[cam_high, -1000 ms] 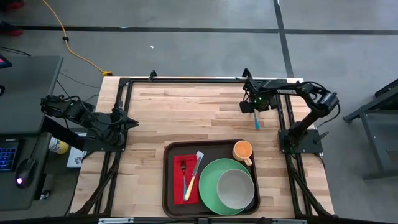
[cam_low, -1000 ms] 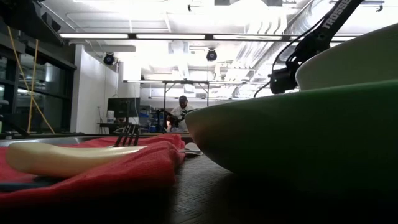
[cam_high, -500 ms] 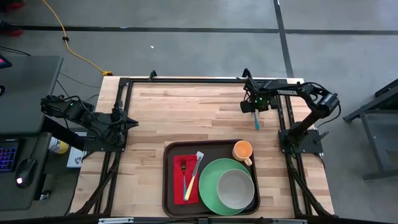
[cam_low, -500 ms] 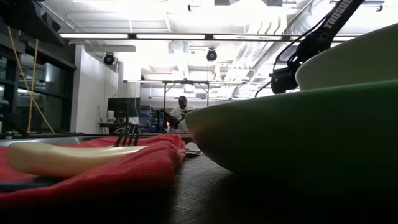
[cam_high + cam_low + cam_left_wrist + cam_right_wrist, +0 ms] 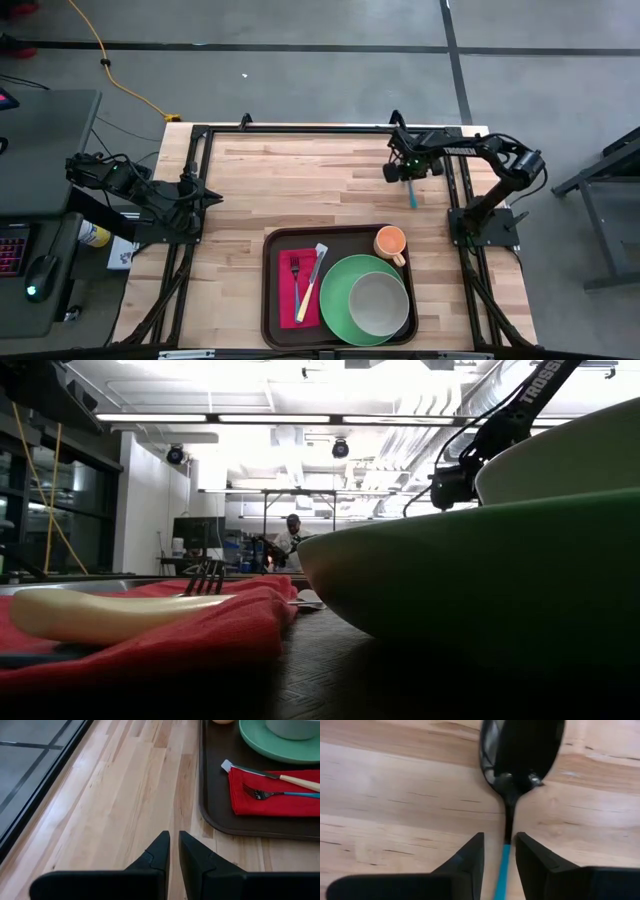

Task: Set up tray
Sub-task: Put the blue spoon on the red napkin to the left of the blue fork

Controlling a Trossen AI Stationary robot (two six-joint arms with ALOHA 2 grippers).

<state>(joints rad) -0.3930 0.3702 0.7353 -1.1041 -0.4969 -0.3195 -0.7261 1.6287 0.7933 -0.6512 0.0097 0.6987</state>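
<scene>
The dark brown tray (image 5: 268,290) lies at the table's near edge. It holds a red napkin (image 5: 286,300) with a fork (image 5: 296,272) and a knife (image 5: 312,285), a green plate (image 5: 335,295) with a grey bowl (image 5: 378,303), and an orange cup (image 5: 390,241). A spoon with a blue handle (image 5: 412,192) lies on the bare wood at the far right. My right gripper (image 5: 390,172) is down at it, closing. In the right wrist view its fingers (image 5: 470,860) stand on either side of the spoon's handle (image 5: 502,865), and the spoon's bowl (image 5: 522,750) is beyond them. My left gripper (image 5: 213,196) waits at the table's left edge, shut (image 5: 174,836).
Bare wooden table top (image 5: 300,180) stretches between the two arms and beyond the tray's far rim (image 5: 210,795). A black frame (image 5: 300,128) runs along the table's far and side edges. In the low view the plate (image 5: 480,580) and napkin (image 5: 150,630) fill the foreground.
My right gripper has shifted a little toward the table's left edge. The spoon has stayed where it was on the wood.
</scene>
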